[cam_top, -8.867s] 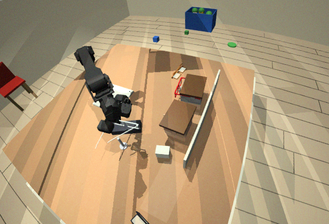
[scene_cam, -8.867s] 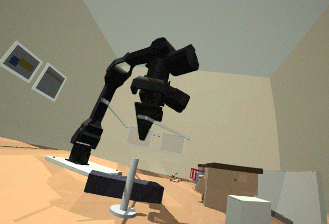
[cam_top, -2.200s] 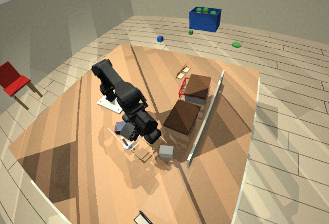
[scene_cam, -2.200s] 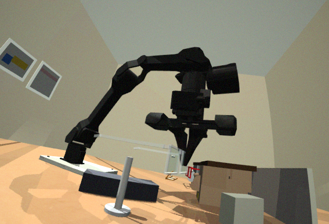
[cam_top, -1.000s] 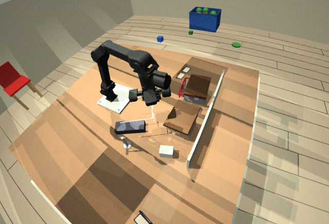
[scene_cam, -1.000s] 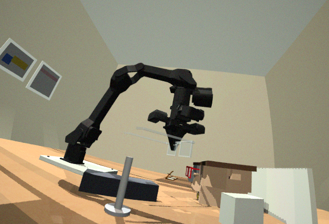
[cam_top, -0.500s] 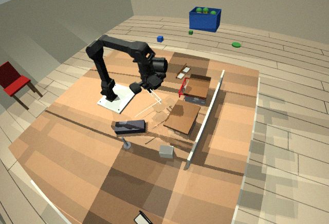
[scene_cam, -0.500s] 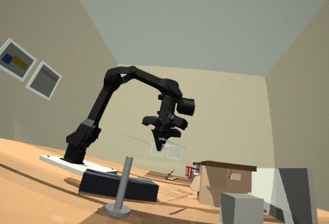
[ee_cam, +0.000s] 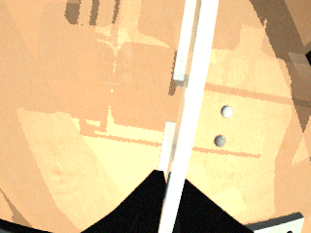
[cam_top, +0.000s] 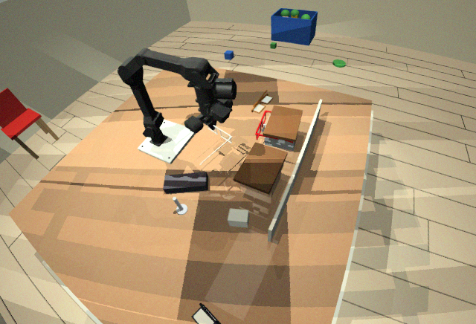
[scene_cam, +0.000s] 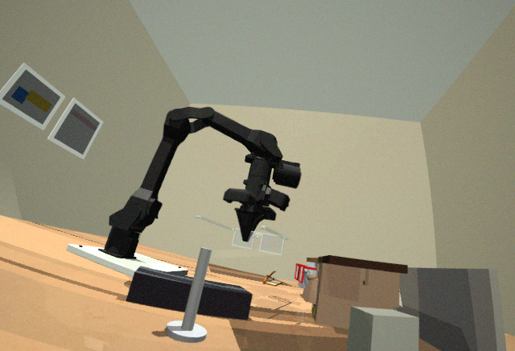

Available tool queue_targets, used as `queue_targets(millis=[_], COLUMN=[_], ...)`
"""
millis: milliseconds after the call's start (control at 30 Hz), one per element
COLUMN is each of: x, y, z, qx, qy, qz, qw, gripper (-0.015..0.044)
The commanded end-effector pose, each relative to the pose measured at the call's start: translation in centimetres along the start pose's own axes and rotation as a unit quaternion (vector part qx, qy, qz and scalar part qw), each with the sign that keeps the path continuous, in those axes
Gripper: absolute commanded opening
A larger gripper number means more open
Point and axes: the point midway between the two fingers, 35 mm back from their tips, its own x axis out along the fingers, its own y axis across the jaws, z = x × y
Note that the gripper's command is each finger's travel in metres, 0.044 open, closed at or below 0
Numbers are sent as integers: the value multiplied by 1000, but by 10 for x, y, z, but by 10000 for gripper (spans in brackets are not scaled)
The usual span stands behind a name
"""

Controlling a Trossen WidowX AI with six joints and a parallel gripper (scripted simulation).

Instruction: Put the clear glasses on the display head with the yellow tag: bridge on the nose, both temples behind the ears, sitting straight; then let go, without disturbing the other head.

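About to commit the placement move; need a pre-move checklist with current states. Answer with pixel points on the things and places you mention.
1. End effector [cam_top: 212, 125] [scene_cam: 246, 239] [ee_cam: 163, 181] shut on clear glasses [cam_top: 230, 141] [scene_cam: 272, 244] [ee_cam: 195, 97]: ok.
2. Clear glasses off the table: ok, lifted.
3. Clear glasses on the target nose and ears: not ok, still to be placed.
4. Yellow tag readable on the target head: cannot tell; only a small yellowish patch shows low on the nearer head [cam_top: 261, 166] [scene_cam: 357, 293].
5. Red glasses [cam_top: 257, 130] [scene_cam: 296, 272] on the other head [cam_top: 284, 122]: ok, at its face.
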Motion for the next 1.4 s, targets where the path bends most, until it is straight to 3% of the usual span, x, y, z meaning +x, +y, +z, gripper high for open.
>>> queue_targets(millis=[0,1367], x=[2,35], y=[0,1], z=[0,3], qx=[-5,-5], qy=[-5,-5], qz=[-1,-1], qw=[1000,1000], gripper=[0,0])
